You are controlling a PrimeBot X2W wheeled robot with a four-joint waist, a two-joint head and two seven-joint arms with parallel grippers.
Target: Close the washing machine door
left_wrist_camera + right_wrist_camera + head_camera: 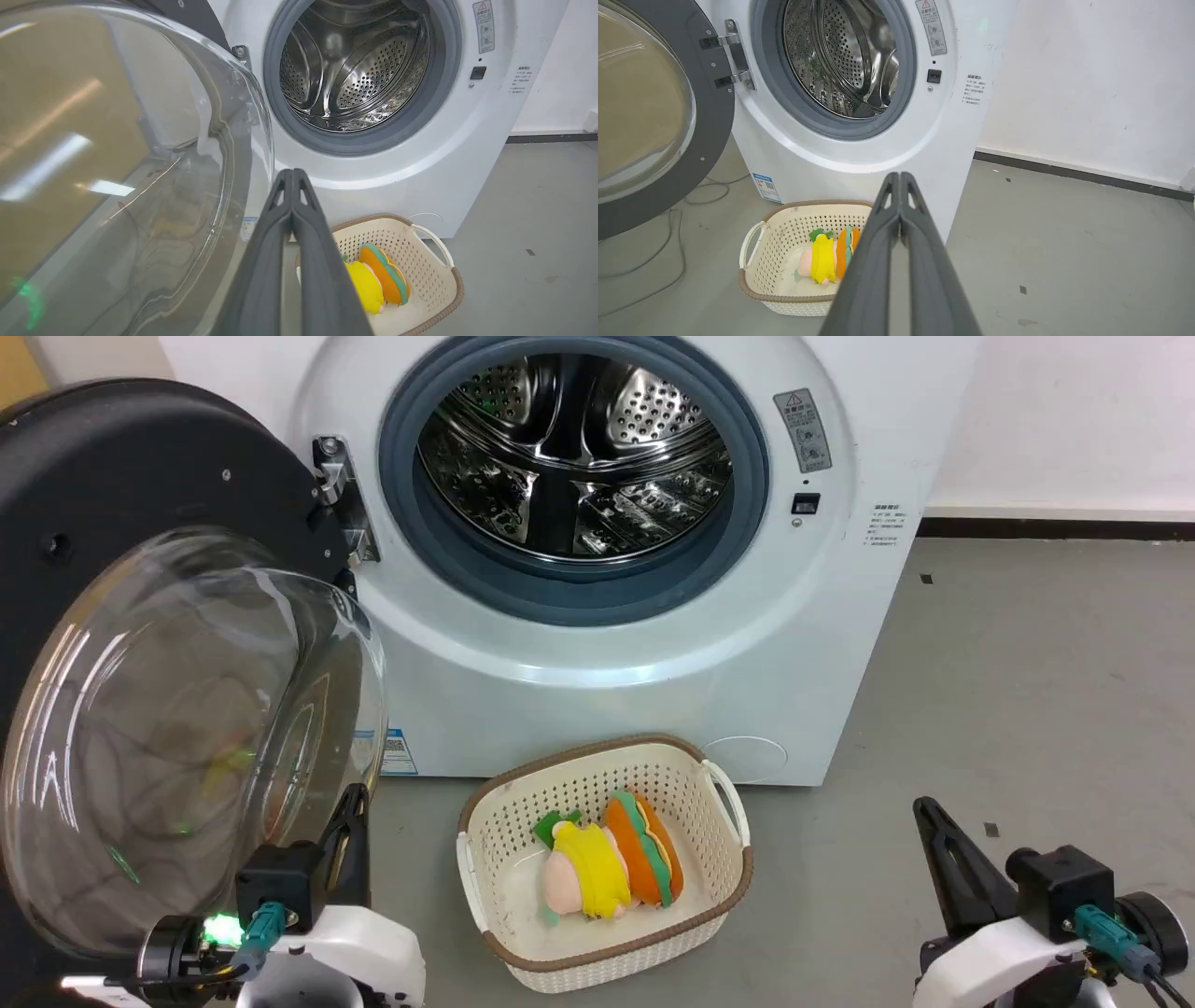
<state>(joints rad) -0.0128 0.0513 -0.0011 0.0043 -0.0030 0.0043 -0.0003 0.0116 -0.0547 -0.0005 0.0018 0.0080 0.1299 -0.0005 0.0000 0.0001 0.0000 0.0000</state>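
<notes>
The washing machine (794, 644) is a white front-loader with a grey gasket around its bare steel drum (574, 448). The washing machine door (187, 728) stands swung wide open on its left hinge, with a black rim and a bulging clear glass bowl. My left gripper (353, 801) is shut and empty, its tips close beside the lower right edge of the glass bowl; whether they touch is unclear. In the left wrist view the shut left gripper (292, 173) points at the machine front just right of the door (117, 163). My right gripper (926, 810) is shut and empty, low at the right over bare floor, and the right gripper (900, 176) aims at the machine's lower front.
A cream perforated basket (607, 973) holding plush toys (607, 870) sits on the floor right in front of the machine, between my grippers. Cables (668, 261) lie on the floor under the open door. A white wall (1087, 84) runs to the right, with grey floor before it.
</notes>
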